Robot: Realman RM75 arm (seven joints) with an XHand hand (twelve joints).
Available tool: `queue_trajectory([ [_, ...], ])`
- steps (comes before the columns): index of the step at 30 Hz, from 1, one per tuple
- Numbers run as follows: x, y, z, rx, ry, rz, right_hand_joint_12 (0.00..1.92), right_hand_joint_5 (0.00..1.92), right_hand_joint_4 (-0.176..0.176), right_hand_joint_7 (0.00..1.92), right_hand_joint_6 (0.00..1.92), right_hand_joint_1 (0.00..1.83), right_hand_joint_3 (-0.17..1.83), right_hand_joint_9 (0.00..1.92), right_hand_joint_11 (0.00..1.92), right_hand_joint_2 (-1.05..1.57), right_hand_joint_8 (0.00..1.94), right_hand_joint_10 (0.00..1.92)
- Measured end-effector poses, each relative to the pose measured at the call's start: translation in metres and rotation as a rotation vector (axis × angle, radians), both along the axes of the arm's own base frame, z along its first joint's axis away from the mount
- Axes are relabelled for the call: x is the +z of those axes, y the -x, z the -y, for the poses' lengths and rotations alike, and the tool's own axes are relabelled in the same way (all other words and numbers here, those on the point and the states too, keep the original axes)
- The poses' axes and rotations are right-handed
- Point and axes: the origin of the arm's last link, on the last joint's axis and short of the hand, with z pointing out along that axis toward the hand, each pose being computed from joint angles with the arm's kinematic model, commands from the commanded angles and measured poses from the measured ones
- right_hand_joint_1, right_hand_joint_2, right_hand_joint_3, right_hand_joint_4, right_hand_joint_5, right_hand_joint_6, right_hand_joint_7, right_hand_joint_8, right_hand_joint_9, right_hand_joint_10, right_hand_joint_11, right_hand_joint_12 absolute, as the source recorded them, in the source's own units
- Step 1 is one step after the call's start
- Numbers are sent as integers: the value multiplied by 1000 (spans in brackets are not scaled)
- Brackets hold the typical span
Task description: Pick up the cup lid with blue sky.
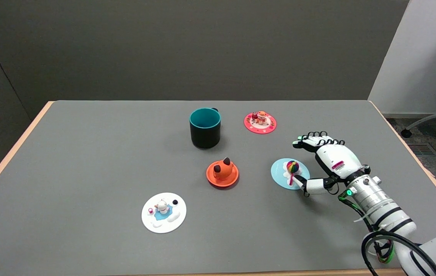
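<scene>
The light blue cup lid (284, 171) with white clouds and a rainbow lollipop knob lies flat on the grey table (87, 153), right of centre. My right hand (327, 159) hovers at its right edge, palm turned left. Its fingers (310, 138) stretch out beyond the lid's far right side and its thumb (305, 184) lies along the lid's near right rim, perhaps touching it. Nothing is gripped and the fingers are apart. The lid's near right rim is partly hidden by the thumb.
An orange lid with a fox figure (222, 173) sits left of the blue lid. A pink lid (260, 122) and a black mug with teal inside (205, 127) stand farther back. A white lid with a blue patch (163, 212) lies near left.
</scene>
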Motion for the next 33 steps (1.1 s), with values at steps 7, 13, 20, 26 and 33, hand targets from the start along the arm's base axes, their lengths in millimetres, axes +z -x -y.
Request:
queue_trajectory([
  [7,-6,1,2,3,-13,12,667,502,-77,290,385,914,668,263,168,701,308,318],
  [13,-10,1,6,7,-26,22,694,494,-69,274,427,908,648,254,158,725,341,339],
  [20,-12,4,9,5,-34,31,718,485,-66,267,438,906,641,248,148,738,359,356],
  [26,-12,5,11,2,-33,36,733,492,-72,300,398,909,653,248,140,722,340,367],
  [33,-8,6,10,-2,-27,42,749,503,-85,332,315,917,684,254,132,690,299,374],
])
